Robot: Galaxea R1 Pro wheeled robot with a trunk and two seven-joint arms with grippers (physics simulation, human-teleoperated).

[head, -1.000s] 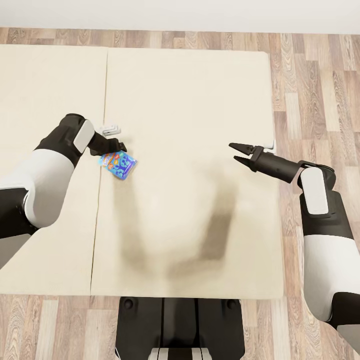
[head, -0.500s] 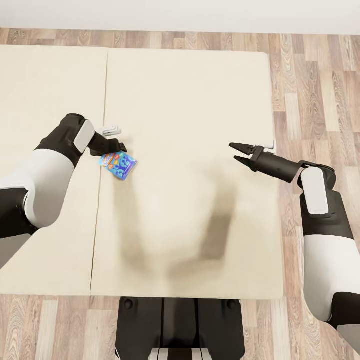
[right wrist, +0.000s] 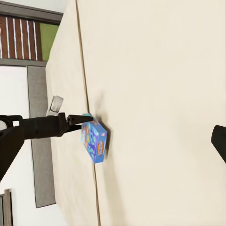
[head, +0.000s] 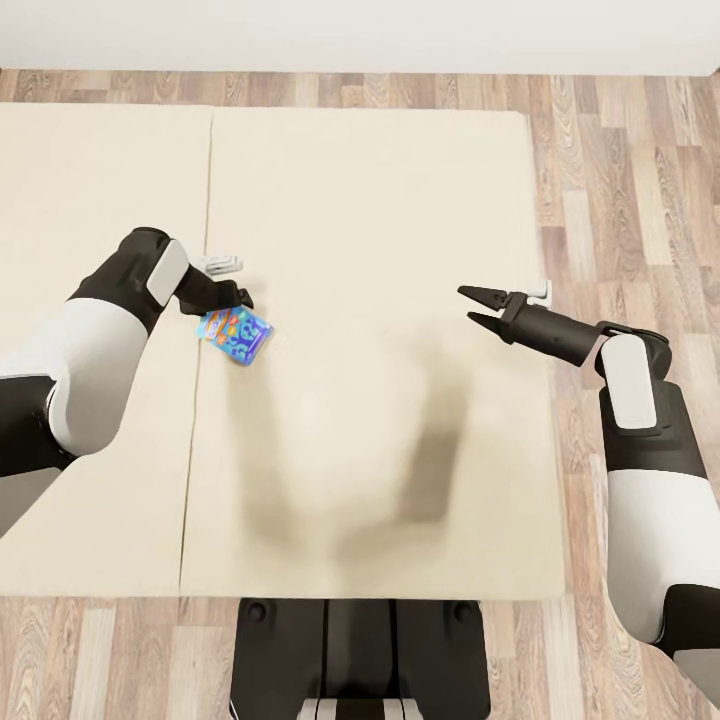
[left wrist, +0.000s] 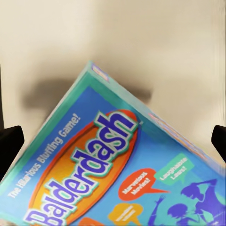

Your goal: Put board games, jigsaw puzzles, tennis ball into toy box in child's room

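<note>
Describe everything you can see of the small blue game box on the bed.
The game box is a small, flat, cardboard-looking box with a blue cover and teal edges, printed "Balderdash" in purple-blue with a white outline on an orange oval. It is closed and lying flat on the beige bed near the mattress seam. The left end effector is open above it, gripping nothing.

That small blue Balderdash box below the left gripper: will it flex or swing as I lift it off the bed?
The blue board game looks like a rigid, flat-faced carton, so it should hardly flex. The left gripper is open above it; if gripped near one edge, it may pivot. It is small, probably light.
</note>
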